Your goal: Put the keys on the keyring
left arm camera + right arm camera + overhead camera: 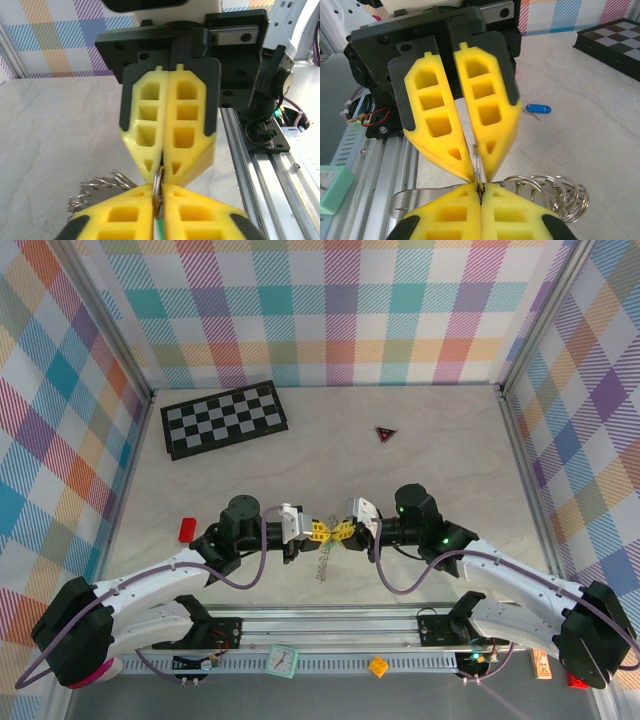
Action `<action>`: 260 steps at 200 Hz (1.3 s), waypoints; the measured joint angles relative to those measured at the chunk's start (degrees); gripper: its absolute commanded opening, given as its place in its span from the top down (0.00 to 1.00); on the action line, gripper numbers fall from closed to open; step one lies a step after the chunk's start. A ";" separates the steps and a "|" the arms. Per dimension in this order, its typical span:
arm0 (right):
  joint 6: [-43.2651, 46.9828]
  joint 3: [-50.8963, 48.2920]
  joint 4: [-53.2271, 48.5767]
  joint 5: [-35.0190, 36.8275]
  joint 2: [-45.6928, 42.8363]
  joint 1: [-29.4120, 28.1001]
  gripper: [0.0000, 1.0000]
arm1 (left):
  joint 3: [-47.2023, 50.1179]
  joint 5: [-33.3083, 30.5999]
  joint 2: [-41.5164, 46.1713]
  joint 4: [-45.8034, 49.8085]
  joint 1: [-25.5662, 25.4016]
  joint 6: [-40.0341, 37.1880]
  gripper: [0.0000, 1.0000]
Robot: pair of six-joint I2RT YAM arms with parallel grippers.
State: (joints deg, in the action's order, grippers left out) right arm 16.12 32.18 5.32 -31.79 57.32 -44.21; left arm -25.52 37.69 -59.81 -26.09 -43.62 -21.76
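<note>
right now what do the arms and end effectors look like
The left arm and right arm have white shells, black joints and looping purple cables. The left end effector and right end effector each carry two yellow wedge-shaped fingers with rectangular cut-outs, on black mounts.

Left gripper (324,531), right gripper (339,532), jaws closed, tip-to-tip

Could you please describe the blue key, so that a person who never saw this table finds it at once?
Start from the checkerboard in the far left part of the table. In the right wrist view, the blue key lies flat on the bare surface between that board and the left gripper. Its blue plastic head sets it apart from the silvery keyring nearby.
</note>
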 measured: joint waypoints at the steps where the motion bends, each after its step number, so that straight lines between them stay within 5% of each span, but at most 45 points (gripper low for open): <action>1: 0.09 0.07 -0.15 0.00 0.00 0.00 1.00 | 0.00 -0.02 0.00 0.02 0.00 -0.11 0.79; 113: 10.64 11.19 -20.06 4.11 4.02 -1.27 1.00 | -5.16 -1.31 0.42 13.14 0.00 -5.09 0.80; 208: 13.31 13.70 -23.96 6.23 6.01 -2.69 1.00 | -6.25 -0.55 -1.36 15.91 0.00 -6.43 1.00; 234: 12.90 13.70 -23.91 6.86 5.95 -2.75 0.71 | -6.25 -0.48 -1.36 15.93 0.00 -6.60 1.00; 260: 11.34 12.72 -23.26 8.22 4.11 -2.75 0.66 | -6.23 -0.68 -1.22 15.87 0.00 -6.60 1.00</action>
State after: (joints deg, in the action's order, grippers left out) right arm 27.46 44.91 -17.93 -23.57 61.43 -46.96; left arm -31.75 37.01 -61.04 -10.22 -43.62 -28.36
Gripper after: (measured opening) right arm 0.326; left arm 0.043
